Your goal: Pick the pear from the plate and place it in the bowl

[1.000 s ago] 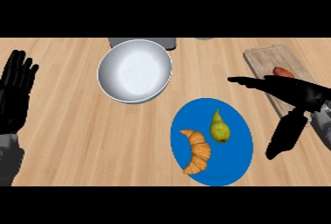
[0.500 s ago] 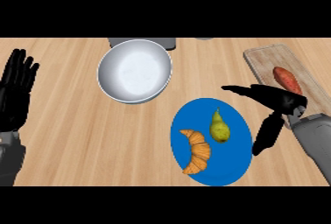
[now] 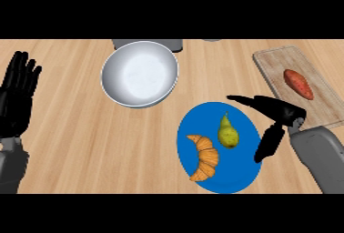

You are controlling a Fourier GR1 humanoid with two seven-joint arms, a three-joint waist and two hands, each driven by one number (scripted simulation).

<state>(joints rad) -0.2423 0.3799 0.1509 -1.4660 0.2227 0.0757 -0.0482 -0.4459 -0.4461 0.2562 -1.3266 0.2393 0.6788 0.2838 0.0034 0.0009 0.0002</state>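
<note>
Pear [image 3: 228,132] sits stem-up on the blue plate [image 3: 236,175], right of centre, just beside the croissant [image 3: 204,157] on the plate's left half; the grey bowl [image 3: 139,73] is well apart toward the counter's [image 3: 87,145] far edge, holding nothing. Right hand [image 3: 277,113] hovers over the plate's right rim, fingers and thumb spread wide with nothing in them, close to the pear but not touching. Left hand [image 3: 17,93] rests open, fingers up, at the counter's left edge; a cutting board [image 3: 316,75] with a sweet potato [image 3: 297,83] lies at the far right corner.
</note>
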